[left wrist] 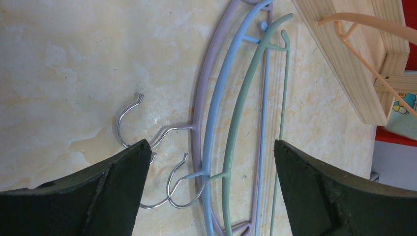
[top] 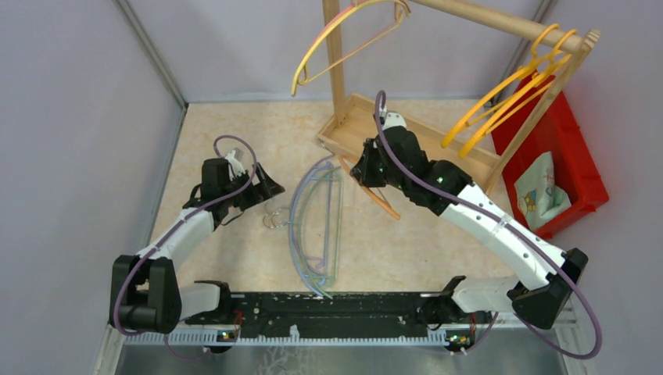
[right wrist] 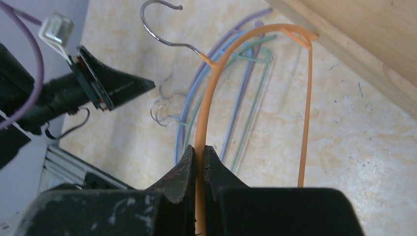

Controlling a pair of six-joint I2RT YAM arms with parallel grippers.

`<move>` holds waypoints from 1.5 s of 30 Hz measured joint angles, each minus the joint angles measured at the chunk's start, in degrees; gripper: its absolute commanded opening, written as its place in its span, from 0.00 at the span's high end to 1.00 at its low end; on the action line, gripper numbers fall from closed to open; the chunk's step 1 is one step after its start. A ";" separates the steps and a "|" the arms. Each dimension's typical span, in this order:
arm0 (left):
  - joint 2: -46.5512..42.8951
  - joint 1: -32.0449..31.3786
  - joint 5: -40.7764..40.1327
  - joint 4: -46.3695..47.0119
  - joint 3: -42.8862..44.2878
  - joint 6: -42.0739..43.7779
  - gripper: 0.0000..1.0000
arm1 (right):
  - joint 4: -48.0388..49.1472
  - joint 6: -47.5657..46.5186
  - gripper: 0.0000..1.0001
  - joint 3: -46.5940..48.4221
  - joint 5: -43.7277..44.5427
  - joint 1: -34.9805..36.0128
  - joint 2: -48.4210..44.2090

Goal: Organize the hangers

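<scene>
While thin yellow plastic-coated hangers [top: 500, 98] already hang on the wooden rack [top: 477, 17], we find the right gripper [right wrist: 198, 147] fingers pinching the thin orange hanger [right wrist: 206, 98], not yet hung, and the purple, blue and green hangers [left wrist: 219, 98] lying on the beige surface [top: 234, 133] beneath the left gripper [left wrist: 211, 142], its fingers spread.
</scene>
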 measured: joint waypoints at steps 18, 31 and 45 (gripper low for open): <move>-2.62 0.00 0.07 0.79 -0.04 -1.84 0.00 | 14.62 1.27 1.00 -13.11 -12.85 -0.22 5.07; -2.91 0.00 -0.31 0.00 -0.85 -2.51 0.00 | 26.32 -8.83 0.92 -23.43 -13.49 0.90 19.65; -2.93 0.00 -0.87 -1.86 -1.46 -2.29 0.01 | 20.85 -14.95 0.56 -23.26 -12.81 8.46 19.78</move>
